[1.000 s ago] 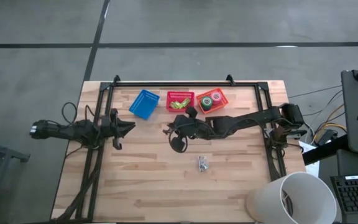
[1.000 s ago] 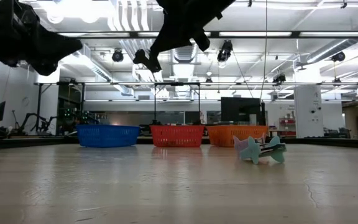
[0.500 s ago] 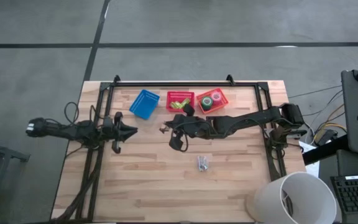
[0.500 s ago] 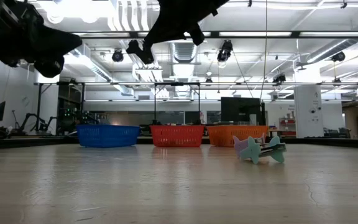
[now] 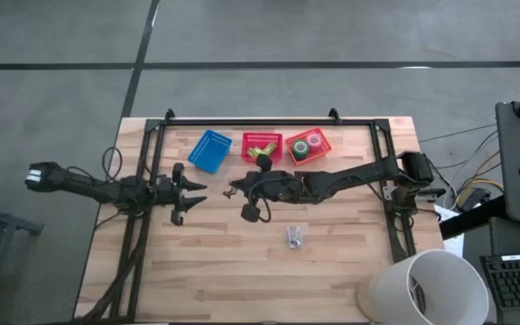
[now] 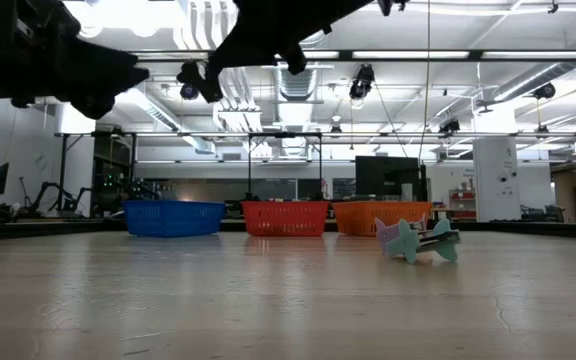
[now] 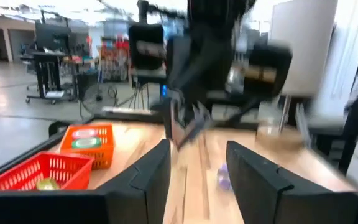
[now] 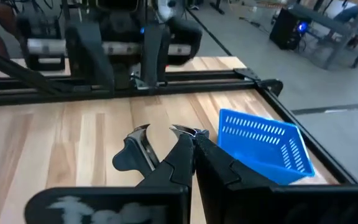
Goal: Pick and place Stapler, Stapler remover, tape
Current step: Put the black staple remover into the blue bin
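One dark stapler remover (image 8: 131,152) is hanging in the right pincer (image 8: 187,149), which is clamping shut on one side of it w/ the metal claws sticking out, above the bench (image 5: 242,271) near the blue basket (image 8: 263,146). Prob. light, stiff and springy w/ slick claws, so gripping across the plastic wings is looking safest; same for the pastel removers (image 5: 293,236) lying mid-bench. Left pincer (image 5: 190,188) is moving in closer, fingers apart.

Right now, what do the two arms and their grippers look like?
Both arms are black, slim and jointed, with dark cables looped along them. The left gripper has two broad black fingers. The right gripper has narrow black fingers; a stapler remover with silvery claws sits at their tips.
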